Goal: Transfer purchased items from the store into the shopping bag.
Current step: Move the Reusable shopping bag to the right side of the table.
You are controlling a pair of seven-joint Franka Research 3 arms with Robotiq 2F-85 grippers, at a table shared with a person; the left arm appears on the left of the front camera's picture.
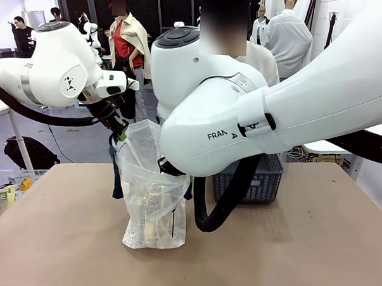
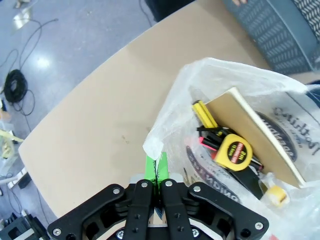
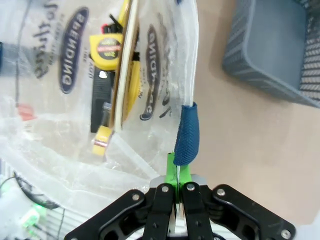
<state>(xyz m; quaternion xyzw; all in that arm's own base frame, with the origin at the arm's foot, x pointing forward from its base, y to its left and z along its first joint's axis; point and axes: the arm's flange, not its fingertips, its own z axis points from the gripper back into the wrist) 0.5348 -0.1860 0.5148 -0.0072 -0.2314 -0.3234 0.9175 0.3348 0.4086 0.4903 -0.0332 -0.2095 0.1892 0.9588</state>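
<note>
Right jaws clamped on navy handle (image 3: 185, 137) of shopping bag (image 1: 153, 205); left jaws pinch its clear rim (image 2: 155, 145); purchased items (image 2: 236, 154) inside; store basket (image 1: 268, 181) behind.

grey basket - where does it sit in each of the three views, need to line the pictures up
Front view: the grey basket sits just right of centre, towards the far side.
Left wrist view: top right corner.
Right wrist view: top right corner.
Shared landmark: the clear shopping bag, next to the basket in all three views.
</note>
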